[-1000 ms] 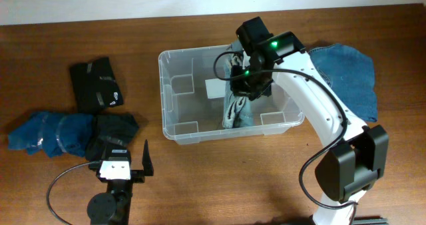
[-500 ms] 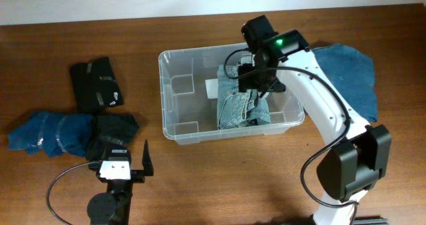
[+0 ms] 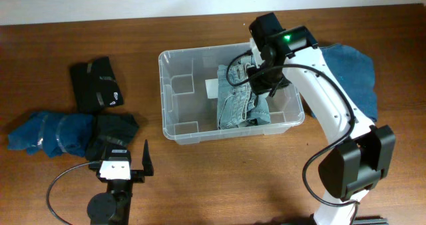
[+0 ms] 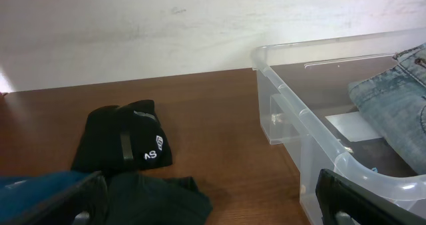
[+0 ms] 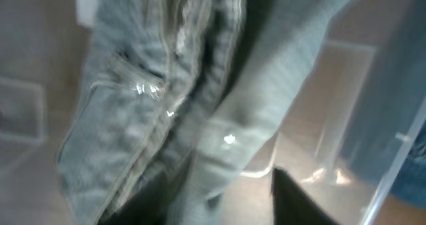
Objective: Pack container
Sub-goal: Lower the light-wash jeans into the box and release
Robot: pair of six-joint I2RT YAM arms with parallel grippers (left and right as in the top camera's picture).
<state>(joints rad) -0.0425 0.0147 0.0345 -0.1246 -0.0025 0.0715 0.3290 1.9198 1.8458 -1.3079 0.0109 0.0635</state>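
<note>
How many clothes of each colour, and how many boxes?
Black: 2, folded black garment, crumpled black garment
Blue: 2, left blue garment, right blue garment
Pale denim: 1, pale jeans
Clear box: 1, container
Total: 6

Brown wooden table [image 3: 200,185] against white wall [image 4: 133,25].

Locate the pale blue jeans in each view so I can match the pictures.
Overhead: the jeans lie inside the clear bin, in its right half.
Left wrist: only part of them shows at the right edge, inside the bin.
Right wrist: they fill most of the blurred picture.
Shared landmark: the bin's clear wall, at the right in the right wrist view.
</note>
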